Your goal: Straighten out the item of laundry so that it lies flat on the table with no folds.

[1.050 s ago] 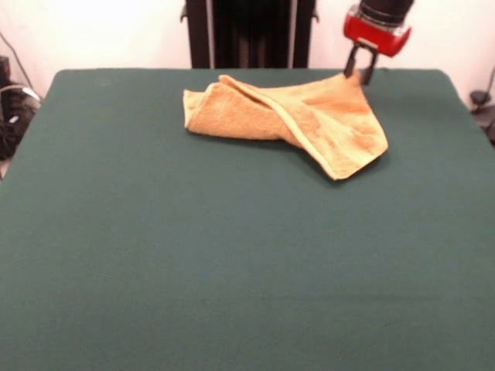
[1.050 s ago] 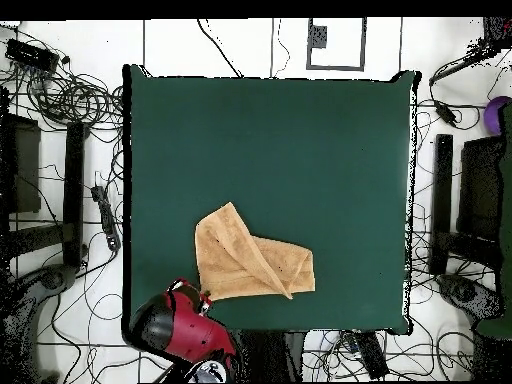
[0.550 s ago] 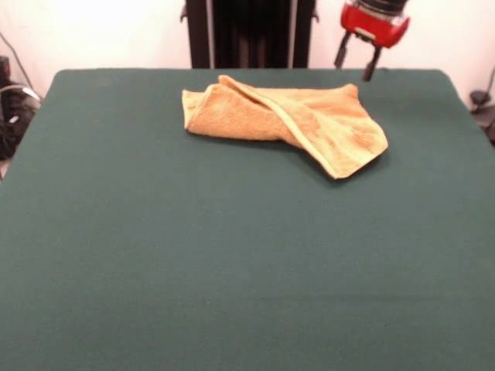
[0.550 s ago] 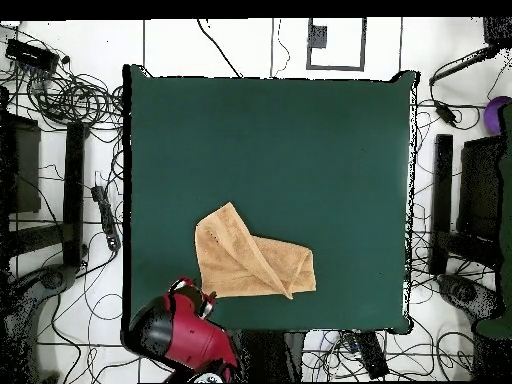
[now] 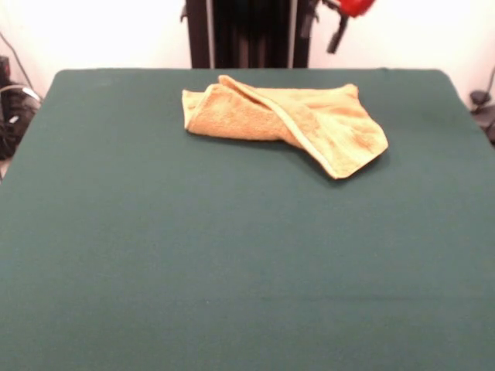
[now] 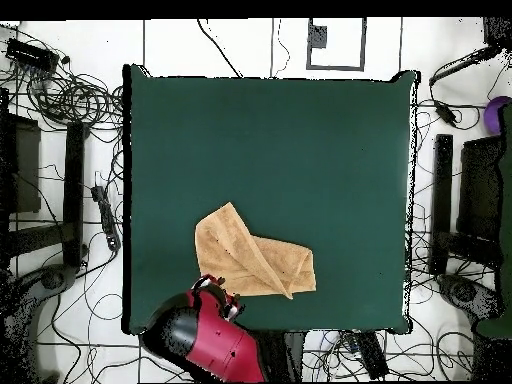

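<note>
Golden-tan towel (image 5: 286, 120) lies folded near the worktop's (image 5: 232, 255) far edge, in the same place as before. My claw (image 5: 323, 29) has let its corner go and lifted away, fingers apart and empty; folds remain.

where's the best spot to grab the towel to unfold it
Probably the loose pointed corner of the towel, the tip of the flap folded over the rest. Come straight down on it and pinch its edge: it lies free on the table, so drawing it away from the bunched end should open the fold.
</note>
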Controlling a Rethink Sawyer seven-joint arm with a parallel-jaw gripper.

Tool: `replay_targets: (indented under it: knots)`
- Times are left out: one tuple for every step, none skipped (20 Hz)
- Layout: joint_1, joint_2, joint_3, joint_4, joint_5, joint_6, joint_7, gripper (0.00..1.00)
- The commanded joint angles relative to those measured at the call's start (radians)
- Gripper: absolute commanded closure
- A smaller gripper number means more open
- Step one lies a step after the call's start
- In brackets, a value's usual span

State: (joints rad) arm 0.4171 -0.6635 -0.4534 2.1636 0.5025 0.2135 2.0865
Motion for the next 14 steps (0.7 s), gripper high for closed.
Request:
replay_targets:
  knots:
    - [0.012, -0.015, -0.038, -0.110, -0.054, 0.157, 0.129, 0.00]
    - [-0.002, -0.019, -0.025, -0.106, -0.060, 0.152, 0.124, 0.00]
    - [-0.017, -0.021, -0.012, -0.103, -0.066, 0.145, 0.119, 0.00]
    - [-0.032, -0.024, 0.001, -0.100, -0.072, 0.138, 0.113, 0.00]
    - [-0.045, -0.024, 0.014, -0.097, -0.076, 0.129, 0.108, 0.00]
    - [-0.060, -0.025, 0.030, -0.094, -0.079, 0.119, 0.104, 0.00]
    - [-0.070, -0.024, 0.041, -0.092, -0.081, 0.110, 0.103, 0.00]
    - [-0.080, -0.023, 0.052, -0.091, -0.084, 0.101, 0.103, 0.00]
    - [-0.083, -0.020, 0.051, -0.097, -0.094, 0.102, 0.101, 0.00]
    - [-0.088, -0.016, 0.052, -0.101, -0.102, 0.098, 0.100, 0.00]
    - [-0.099, -0.014, 0.064, -0.098, -0.107, 0.087, 0.096, 0.00]
    - [-0.112, -0.013, 0.079, -0.090, -0.111, 0.071, 0.095, 0.00]
    - [-0.127, -0.012, 0.097, -0.082, -0.114, 0.055, 0.091, 0.00]
    - [-0.133, -0.009, 0.099, -0.084, -0.121, 0.047, 0.089, 0.00]
